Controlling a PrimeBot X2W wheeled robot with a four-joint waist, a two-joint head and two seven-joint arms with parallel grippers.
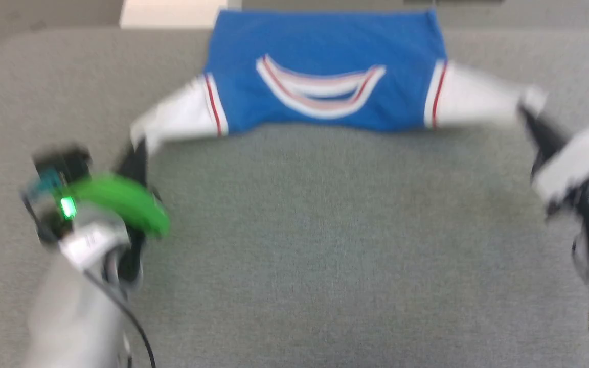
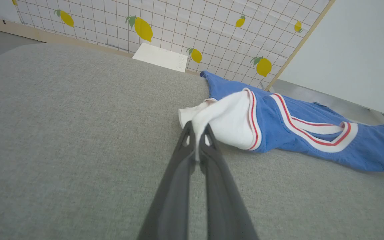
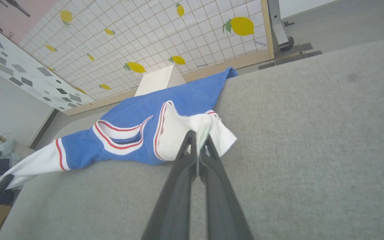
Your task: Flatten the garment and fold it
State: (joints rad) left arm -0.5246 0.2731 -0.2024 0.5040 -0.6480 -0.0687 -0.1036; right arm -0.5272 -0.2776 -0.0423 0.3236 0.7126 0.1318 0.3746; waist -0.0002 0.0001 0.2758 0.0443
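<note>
Head view, room: the grey fabric surface [image 1: 325,245] lies wide and bare on the near side of the jersey [image 1: 325,51].
Head view, jersey: royal blue, body reaching the far edge, striped neckline facing up, white sleeves drawn out to either side.
Head view, tools: left gripper [image 1: 138,148] at one cuff, right gripper [image 1: 527,110] at the other; blurred.
Left wrist view: fingers pinched tight on the white cuff; lemon-tiled wall [image 2: 145,28] and a white box [image 2: 160,56] beyond the edge.
Right wrist view: fingers clamped on the other cuff, the sleeve bunched.
</note>
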